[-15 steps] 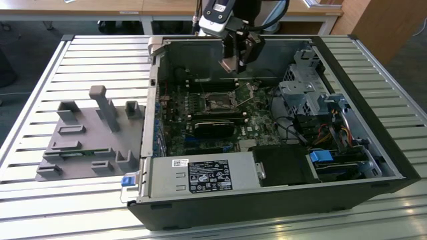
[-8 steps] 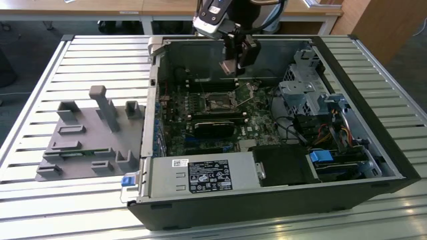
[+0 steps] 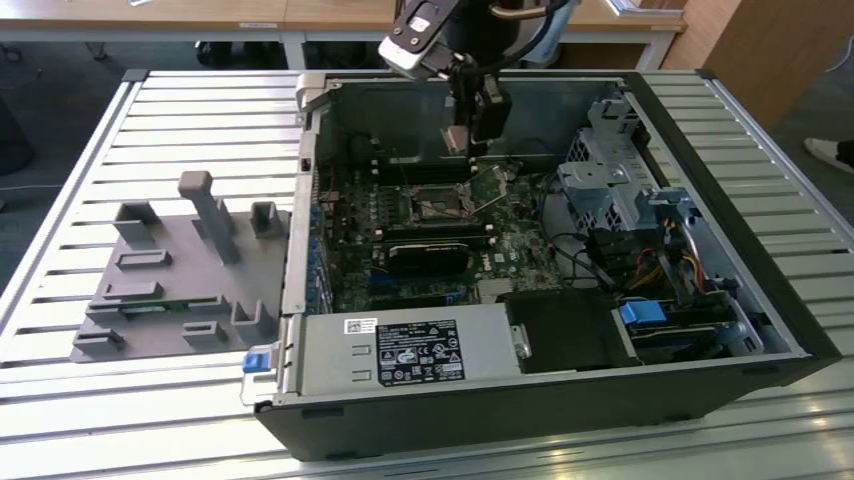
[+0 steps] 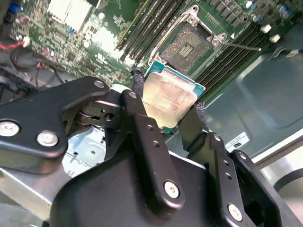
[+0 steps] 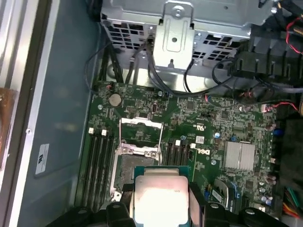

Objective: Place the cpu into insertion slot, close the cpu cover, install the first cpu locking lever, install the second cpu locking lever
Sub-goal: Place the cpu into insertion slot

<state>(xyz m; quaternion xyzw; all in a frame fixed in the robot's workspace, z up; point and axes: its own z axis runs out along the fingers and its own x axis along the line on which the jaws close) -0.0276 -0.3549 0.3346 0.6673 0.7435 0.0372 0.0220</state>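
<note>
My gripper (image 4: 168, 94) is shut on the cpu (image 4: 170, 101), a flat square chip with a silvery top and a green edge, held by two opposite sides. In the exterior view the gripper (image 3: 462, 143) hangs inside the open computer case, above the motherboard and a little behind the insertion slot (image 3: 435, 208). The slot (image 5: 125, 165) is a bare dark square in a metal frame (image 4: 188, 45). Beside the slot, the cpu cover (image 5: 141, 137) is swung open. A thin wire lever (image 4: 241, 46) sticks out next to the slot. In the first wrist view the cpu (image 5: 158, 189) partly overlaps the slot.
The case (image 3: 787, 330) lies open on a slatted metal table (image 3: 200, 110). A drive cage (image 3: 607, 185) and cables fill the exterior view's right, and a power supply (image 3: 400, 352) sits at the front. A black card (image 3: 430, 255) lies near the slot. A grey fixture block (image 3: 174, 275) stands outside.
</note>
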